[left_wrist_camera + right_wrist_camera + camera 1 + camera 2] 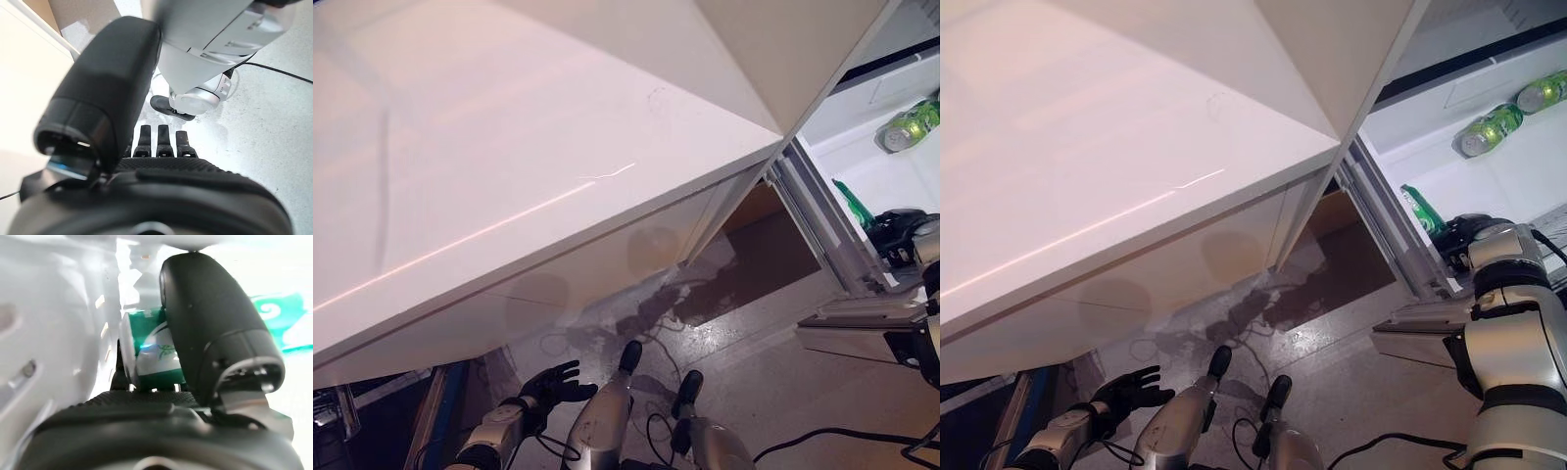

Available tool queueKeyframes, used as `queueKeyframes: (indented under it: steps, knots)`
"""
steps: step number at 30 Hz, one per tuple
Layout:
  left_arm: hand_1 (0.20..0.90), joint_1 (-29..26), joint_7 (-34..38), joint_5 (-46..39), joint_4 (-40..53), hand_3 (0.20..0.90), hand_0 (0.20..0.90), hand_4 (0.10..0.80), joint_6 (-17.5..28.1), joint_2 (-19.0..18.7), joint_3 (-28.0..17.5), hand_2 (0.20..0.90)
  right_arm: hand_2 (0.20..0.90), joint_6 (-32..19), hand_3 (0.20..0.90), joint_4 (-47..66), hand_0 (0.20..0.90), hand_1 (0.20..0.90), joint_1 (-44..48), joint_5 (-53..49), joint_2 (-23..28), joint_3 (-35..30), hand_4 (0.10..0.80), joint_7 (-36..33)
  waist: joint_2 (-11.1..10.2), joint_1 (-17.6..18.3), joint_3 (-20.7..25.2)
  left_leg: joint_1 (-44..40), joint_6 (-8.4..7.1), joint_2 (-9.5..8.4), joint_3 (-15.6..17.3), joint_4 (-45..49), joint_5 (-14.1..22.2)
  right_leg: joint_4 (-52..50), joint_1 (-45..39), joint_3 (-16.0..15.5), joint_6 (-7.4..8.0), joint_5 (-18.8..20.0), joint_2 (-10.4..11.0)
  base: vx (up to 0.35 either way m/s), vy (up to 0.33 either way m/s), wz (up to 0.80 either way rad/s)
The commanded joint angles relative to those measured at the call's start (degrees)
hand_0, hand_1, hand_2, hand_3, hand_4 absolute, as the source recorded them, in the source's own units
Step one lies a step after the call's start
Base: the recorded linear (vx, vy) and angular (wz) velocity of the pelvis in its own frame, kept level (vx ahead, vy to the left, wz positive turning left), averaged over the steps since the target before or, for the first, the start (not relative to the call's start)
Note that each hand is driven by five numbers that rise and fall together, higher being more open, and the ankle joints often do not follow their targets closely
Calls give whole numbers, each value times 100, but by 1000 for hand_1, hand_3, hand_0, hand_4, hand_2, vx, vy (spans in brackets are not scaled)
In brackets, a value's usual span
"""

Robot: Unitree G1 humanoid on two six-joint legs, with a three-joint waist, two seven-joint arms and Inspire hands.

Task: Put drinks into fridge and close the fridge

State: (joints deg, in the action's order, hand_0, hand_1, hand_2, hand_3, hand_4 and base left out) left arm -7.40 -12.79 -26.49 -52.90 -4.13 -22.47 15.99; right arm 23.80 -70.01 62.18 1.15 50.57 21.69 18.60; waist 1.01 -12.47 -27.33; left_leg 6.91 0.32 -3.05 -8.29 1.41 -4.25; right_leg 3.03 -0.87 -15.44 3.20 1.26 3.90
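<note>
Green can (156, 360) inside fridge (1489, 186), pinched in right hand (1464, 238), thumb on side. Can looks light, smooth, slippery, easy to dent; best hold round middle. Two more cans (1489, 127) lie on shelf above. Left hand (1126, 392) hangs low, fingers spread, empty.

A broad white cabinet top (509, 147) is filling most of the head views, glossy and catching a thin pinkish streak of light. Below it, pale cabinet fronts (1185, 269) are reflecting dim shapes. The grey, speckled floor (773, 362) is shining with bright patches of glare. A brown cardboard-coloured panel (759, 206) is showing in the gap behind the cabinet corner.
</note>
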Motion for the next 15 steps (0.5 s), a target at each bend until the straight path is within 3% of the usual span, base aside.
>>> queueKeyframes:
  steps: [1, 11, 15]
  knots:
    - [900, 390, -6, 223, 166, 900, 900, 800, 122, -250, 126, 900, 900, -141, 900, 232, 900, 900, 399, 140, 472, 615, 800, 132, -56, -150, 236, 226, -36, -62, 314, 489, 439, -1374, 725, -4, -236, -604, -181, 0, 0, 0]
    - [900, 446, 56, 448, 87, 900, 900, 800, 30, -282, 36, 900, 900, -767, 900, 783, 900, 900, 592, 1179, 726, 971, 800, -438, -194, 4, 498, -68, -50, -55, 387, 260, 443, -1105, 487, 116, -167, -525, -233, -14, 3, -1]
    - [900, 498, 105, 534, 59, 900, 900, 800, -43, -253, -20, 900, 900, -776, 900, 1555, 900, 900, 683, 853, 893, 1048, 800, -777, -279, 145, 711, -235, -51, -51, 470, 159, 473, -1008, 381, 234, -124, -501, -256, -39, 15, -7]
